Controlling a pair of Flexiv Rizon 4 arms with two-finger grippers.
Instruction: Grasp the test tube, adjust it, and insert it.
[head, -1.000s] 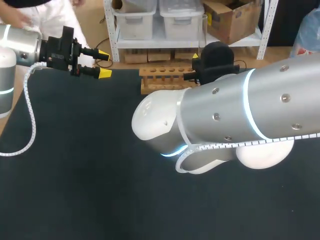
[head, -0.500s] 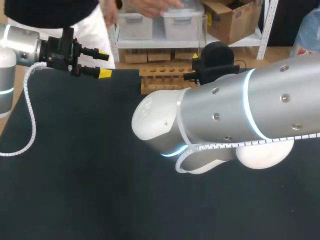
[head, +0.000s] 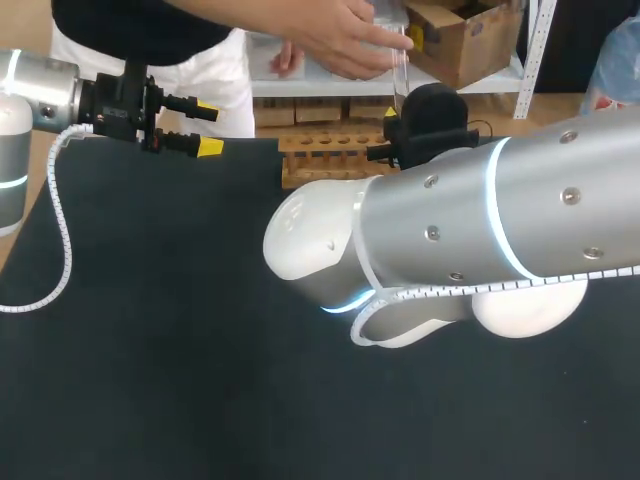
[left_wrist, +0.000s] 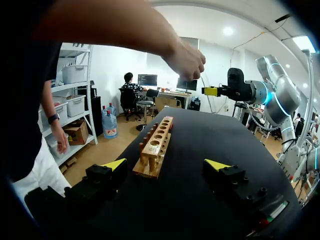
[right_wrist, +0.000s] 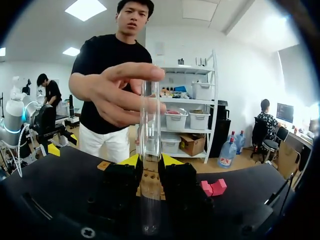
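The right gripper (right_wrist: 151, 161) has its fingers drawn close, pressing from both sides on the lower part of the one glass test tube (right_wrist: 150, 125). The tube stands upright, long axis vertical, rounded end down, just before the single wooden rack (left_wrist: 155, 147) at the far side of the table (head: 180, 330). A person's hand (right_wrist: 117, 95) pinches its top. The left gripper (head: 208, 126) has its fingers spread wide, holding nothing.

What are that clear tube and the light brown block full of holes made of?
Clear tube: glass or clear plastic, I cannot tell which; smooth, see-through, the room shows behind it. Light brown block: likely bare wood, matte tan, with drilled round holes.
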